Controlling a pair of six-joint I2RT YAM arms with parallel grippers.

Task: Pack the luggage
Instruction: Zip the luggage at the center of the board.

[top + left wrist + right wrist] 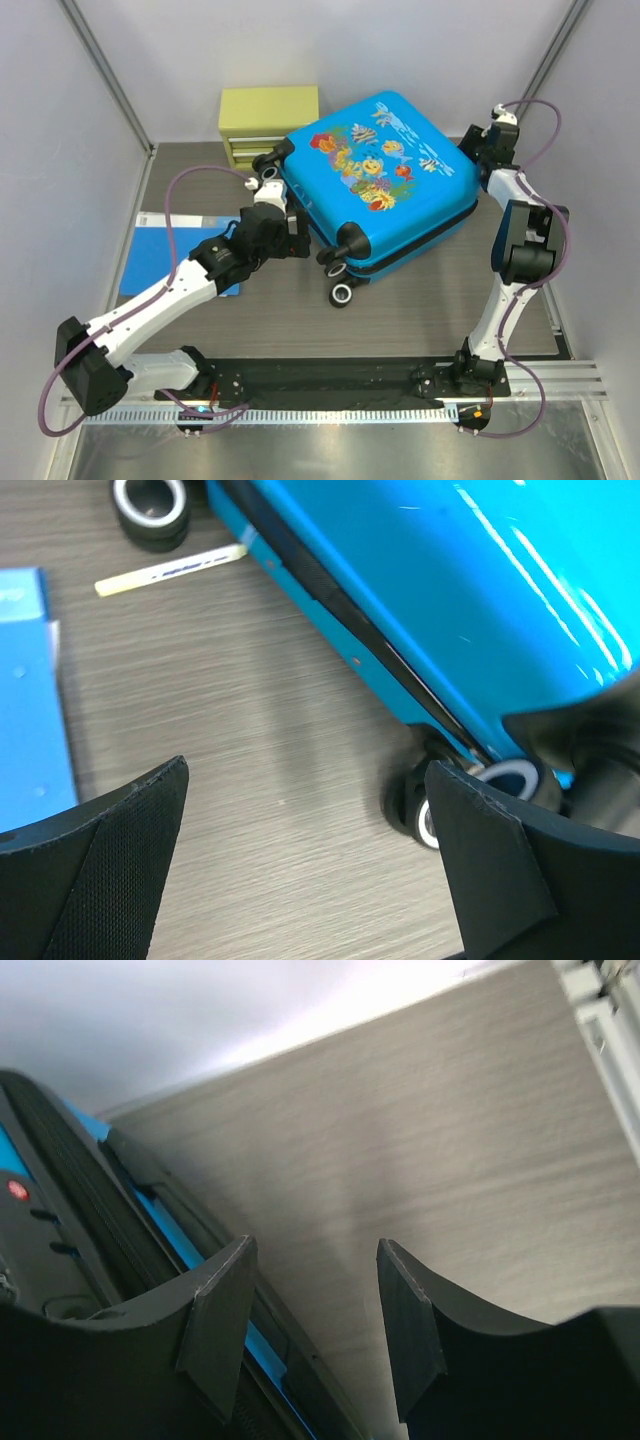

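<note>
Fish-print suitcase [385, 185] was found closed, flat on the table [420, 310], just right of the left end effector [305, 780], which was spread wide with nothing held. Right end effector [315, 1250] was half-open and empty, suitcase edge at its left. Lid-closing was judged done; fastening needed next.

One fish-print suitcase [390, 180], one yellow-green drawer box [268, 118] and one flat blue folder [155, 260] share one table [430, 300] with two robot arms, the left arm [170, 295] and the right arm [525, 250].
</note>
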